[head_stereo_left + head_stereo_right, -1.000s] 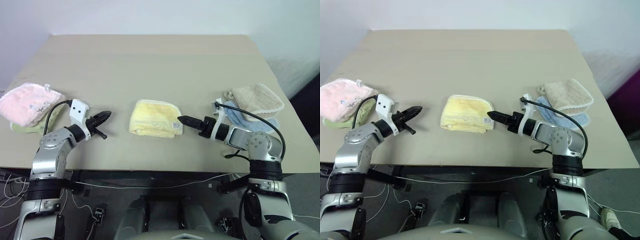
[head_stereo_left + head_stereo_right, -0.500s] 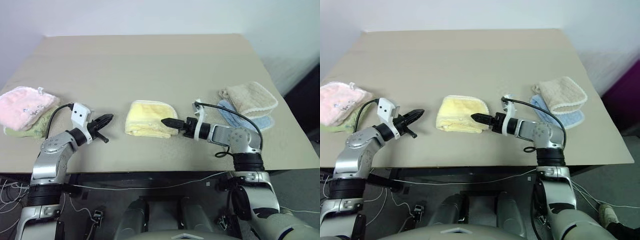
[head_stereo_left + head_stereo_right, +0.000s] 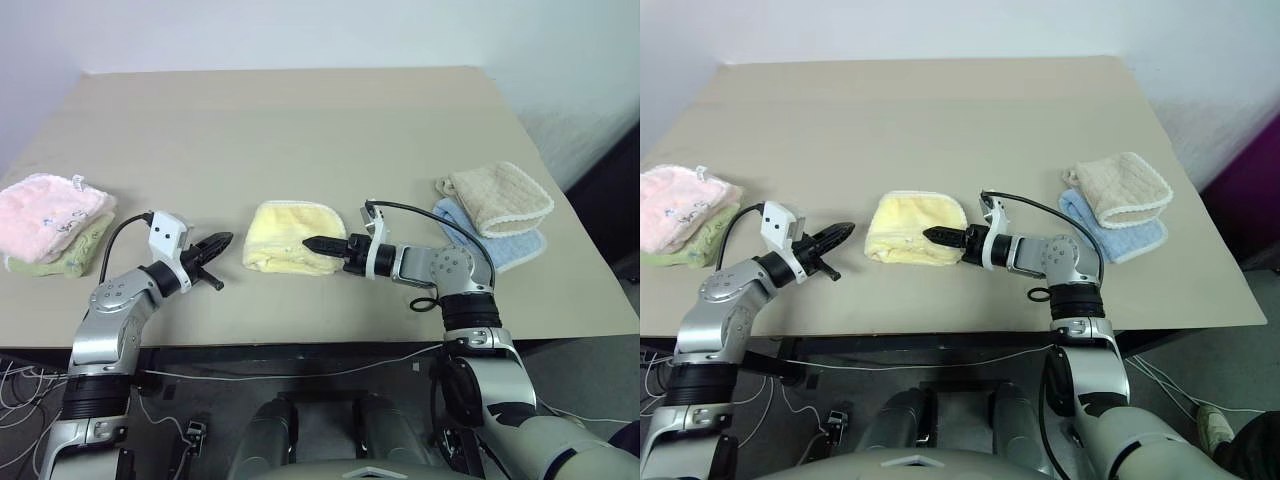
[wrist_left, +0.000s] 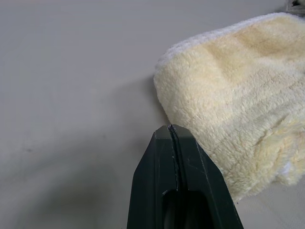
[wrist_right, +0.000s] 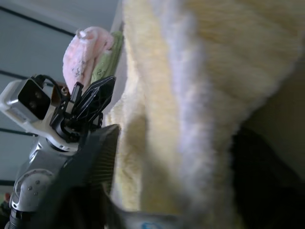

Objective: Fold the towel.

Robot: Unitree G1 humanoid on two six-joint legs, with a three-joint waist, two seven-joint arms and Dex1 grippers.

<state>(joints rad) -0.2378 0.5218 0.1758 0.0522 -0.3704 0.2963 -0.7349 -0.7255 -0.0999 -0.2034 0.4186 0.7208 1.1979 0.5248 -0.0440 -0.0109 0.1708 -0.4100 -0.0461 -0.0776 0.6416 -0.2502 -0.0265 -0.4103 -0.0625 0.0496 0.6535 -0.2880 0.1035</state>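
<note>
At table centre, near the front edge, the yellow towel [image 3: 293, 237] lies already folded into a thick bundle, fold layers facing front and right

Change over the last second: the right gripper [image 3: 312, 243] has been brought in from just off the towel's right corner and is now laid over that corner. In the right wrist view towel layers sit between its two fingers, so the jaws are part-closed around the cloth; whether a firm hold is made cannot be told. Judged as a pinch being set up for one more fold or a tidy-up of that corner

The left gripper [image 3: 222, 240] is fully shut, nothing held, kept just beside the towel's left edge, not touching

Room, largest first:
- table [image 3: 300, 130] bare behind the towel, plenty of space for a fold away from the robot
- pink towel [image 3: 50, 210] stacked on a green one at far left, well apart
- tan towel [image 3: 500, 197] over a blue one at right, well apart
- front edge is close, little margin for a pull toward the robot
</note>
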